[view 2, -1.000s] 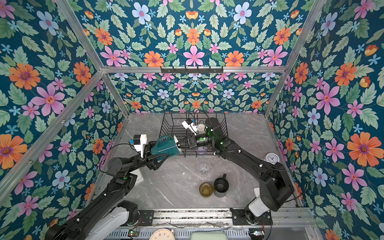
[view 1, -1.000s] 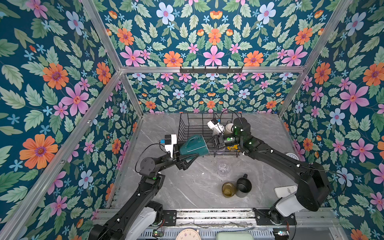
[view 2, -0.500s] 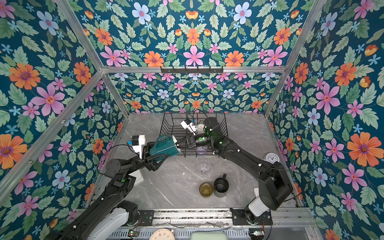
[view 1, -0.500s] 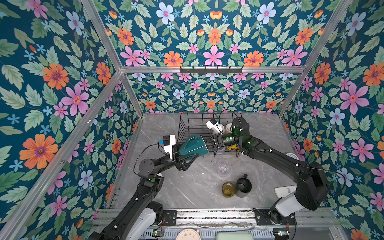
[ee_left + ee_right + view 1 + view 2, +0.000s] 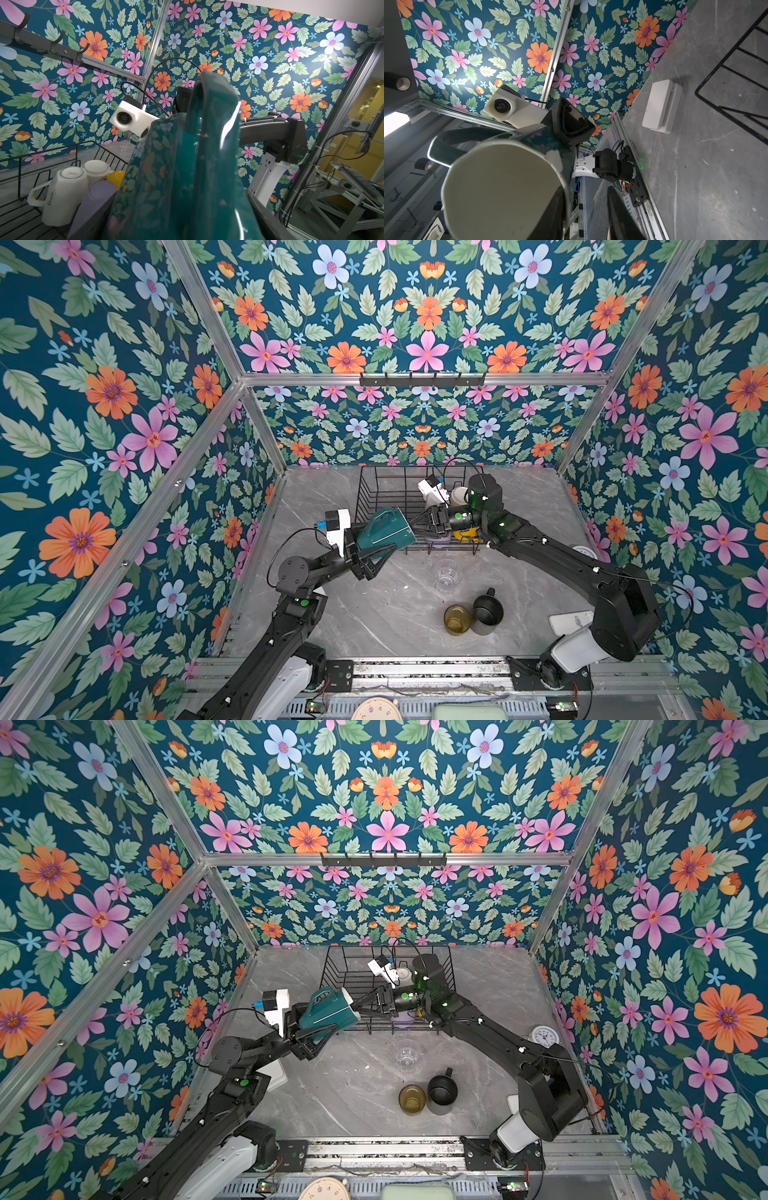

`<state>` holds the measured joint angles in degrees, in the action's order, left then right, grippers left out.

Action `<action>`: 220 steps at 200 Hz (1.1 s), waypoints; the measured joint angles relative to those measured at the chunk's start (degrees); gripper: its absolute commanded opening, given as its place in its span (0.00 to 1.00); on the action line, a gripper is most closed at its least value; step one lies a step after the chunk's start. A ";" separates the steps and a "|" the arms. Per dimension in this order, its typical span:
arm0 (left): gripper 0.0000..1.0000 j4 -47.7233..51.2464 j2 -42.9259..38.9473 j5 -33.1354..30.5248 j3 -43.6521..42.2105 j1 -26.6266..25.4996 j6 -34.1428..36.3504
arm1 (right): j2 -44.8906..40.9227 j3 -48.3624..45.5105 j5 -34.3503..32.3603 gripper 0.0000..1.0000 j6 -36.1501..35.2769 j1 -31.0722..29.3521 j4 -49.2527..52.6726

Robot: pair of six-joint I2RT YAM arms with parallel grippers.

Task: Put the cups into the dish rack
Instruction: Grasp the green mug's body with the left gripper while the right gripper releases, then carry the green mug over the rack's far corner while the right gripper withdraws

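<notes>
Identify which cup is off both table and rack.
The dark green mug: the left hand holds it aloft; the others rest on the table or in the dish rack.

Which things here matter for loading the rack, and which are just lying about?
Job: black wire dish rack; dark green mug; clear glass; amber glass; black mug; white script mug; lilac tumbler; yellow mug.
Lying about: round white alarm clock; black hook rail; flat white box.

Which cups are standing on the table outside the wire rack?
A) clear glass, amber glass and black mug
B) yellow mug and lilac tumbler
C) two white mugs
A: the clear glass, amber glass and black mug stand on the table in front of the dish rack.
</notes>
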<state>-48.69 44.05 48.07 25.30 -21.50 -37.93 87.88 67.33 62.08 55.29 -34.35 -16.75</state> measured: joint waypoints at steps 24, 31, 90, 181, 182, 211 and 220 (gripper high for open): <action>0.00 3.48 0.22 -1.42 1.86 -0.02 1.55 | -1.73 -1.51 -0.76 0.42 0.00 2.36 0.35; 0.00 5.46 0.42 -2.14 2.84 -0.02 2.47 | -2.60 -2.25 -1.27 0.45 -0.04 3.58 0.81; 0.00 25.24 5.88 -9.73 13.35 -0.04 9.90 | -13.57 -2.47 -14.75 0.73 -11.96 9.40 19.04; 0.00 56.65 28.46 -21.51 38.69 -0.02 19.47 | -25.55 -7.06 -34.88 0.99 -25.42 10.69 33.22; 0.00 56.92 28.65 -21.62 38.95 -0.02 19.56 | -25.62 -7.10 -34.97 0.99 -25.49 10.69 33.22; 0.00 65.99 37.83 -25.83 49.27 -0.02 23.06 | -27.39 -8.20 -37.48 0.99 -27.06 11.26 33.64; 0.00 68.67 40.50 -26.99 52.04 -0.02 23.89 | -27.69 -8.35 -38.14 0.99 -27.41 11.28 33.66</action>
<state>19.99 84.55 21.08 77.34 -21.52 -14.04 60.18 58.98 23.94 27.88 -23.07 16.91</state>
